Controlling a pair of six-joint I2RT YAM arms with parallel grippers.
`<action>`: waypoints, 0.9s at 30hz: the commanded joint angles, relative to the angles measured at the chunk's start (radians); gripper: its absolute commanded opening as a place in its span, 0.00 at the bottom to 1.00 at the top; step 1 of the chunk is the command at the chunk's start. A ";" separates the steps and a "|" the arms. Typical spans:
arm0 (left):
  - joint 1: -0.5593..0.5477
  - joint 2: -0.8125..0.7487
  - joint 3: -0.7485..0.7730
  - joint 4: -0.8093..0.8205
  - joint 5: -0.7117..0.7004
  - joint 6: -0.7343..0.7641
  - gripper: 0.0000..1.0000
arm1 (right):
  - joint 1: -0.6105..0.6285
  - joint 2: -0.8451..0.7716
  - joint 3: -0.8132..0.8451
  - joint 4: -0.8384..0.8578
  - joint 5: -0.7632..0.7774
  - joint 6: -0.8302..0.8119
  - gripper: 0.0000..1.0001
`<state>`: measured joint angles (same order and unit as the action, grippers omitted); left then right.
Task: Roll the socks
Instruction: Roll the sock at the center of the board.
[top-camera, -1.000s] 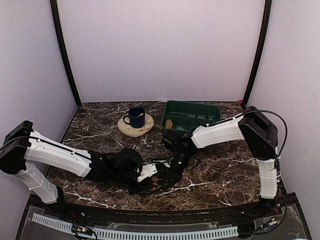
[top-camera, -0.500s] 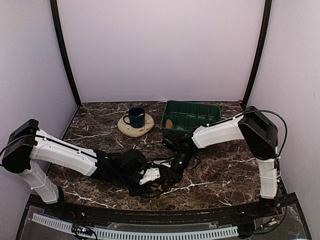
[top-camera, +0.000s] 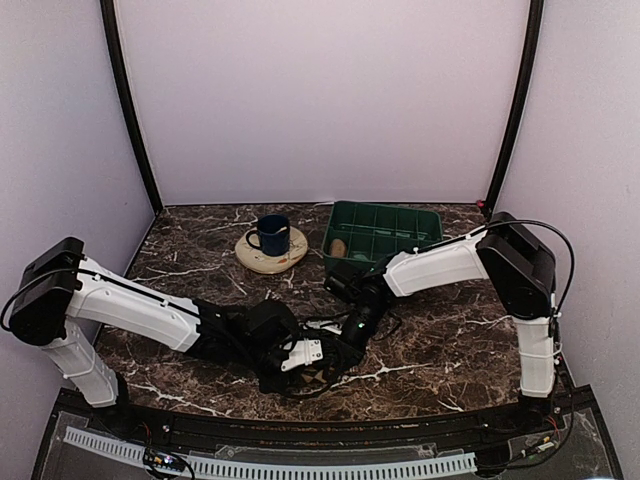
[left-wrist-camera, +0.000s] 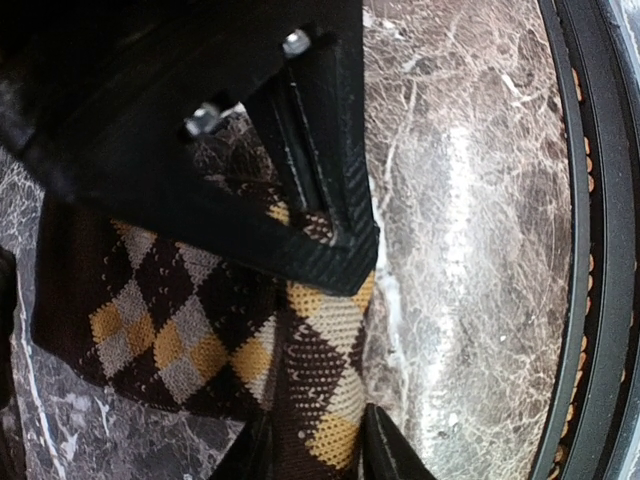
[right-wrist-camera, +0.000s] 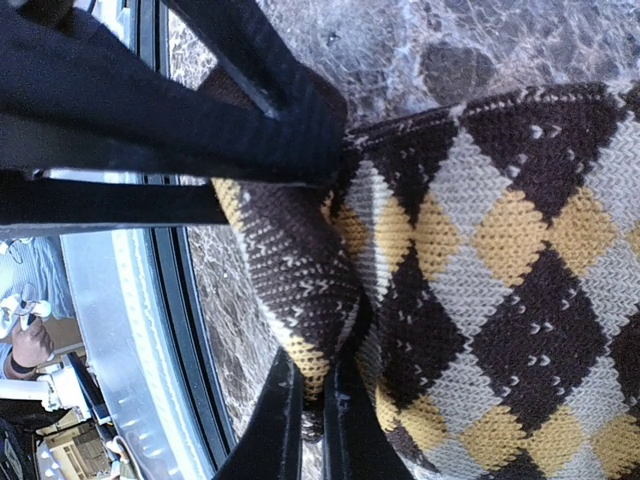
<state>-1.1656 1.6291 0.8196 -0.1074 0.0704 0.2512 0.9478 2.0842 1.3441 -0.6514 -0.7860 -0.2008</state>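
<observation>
Two robot arms meet over a dark brown argyle sock (left-wrist-camera: 170, 330) lying near the front edge of a marble table (top-camera: 450, 330), just ahead of the arms' bases. The left claw (left-wrist-camera: 317, 430), reaching in from the left, is closing on a raised strip of the sock. In its wrist view the tan-and-brown diamonds fill the gap between its two black fingers. The right claw (right-wrist-camera: 312, 388), coming in from the right, is pressed nearly together on a bunched fold of the same sock, the knit squeezed thin between its fingertips. The two claws sit right beside each other, each one's black body cutting across the other's wrist view. The rest of the sock lies flat on the stone beneath them, diamond pattern up; from above it is largely hidden under the claws. The left arm (top-camera: 130, 305) stretches low across the table, while the right arm (top-camera: 435, 265) angles down from its raised elbow at the right side. Farther back, left of centre, a dark blue mug (top-camera: 271, 234) stands on a round pale coaster (top-camera: 262, 262). Just to its right a green tray (top-camera: 395, 230), divided into compartments, sits at the table's far edge. A tan sock (top-camera: 338, 246), a small rolled bundle, rests in the tray's near-left corner.
</observation>
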 joint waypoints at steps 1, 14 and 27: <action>-0.009 0.010 0.020 -0.017 0.009 0.026 0.29 | -0.009 0.013 -0.005 0.002 -0.022 -0.002 0.03; -0.009 0.023 0.034 -0.016 0.020 0.066 0.00 | -0.009 0.017 -0.027 0.019 -0.029 0.018 0.07; -0.009 0.065 0.070 -0.099 0.092 0.080 0.00 | -0.033 -0.051 -0.151 0.156 -0.028 0.114 0.26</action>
<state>-1.1698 1.6772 0.8646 -0.1471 0.1150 0.3119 0.9298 2.0624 1.2469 -0.5446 -0.8524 -0.1299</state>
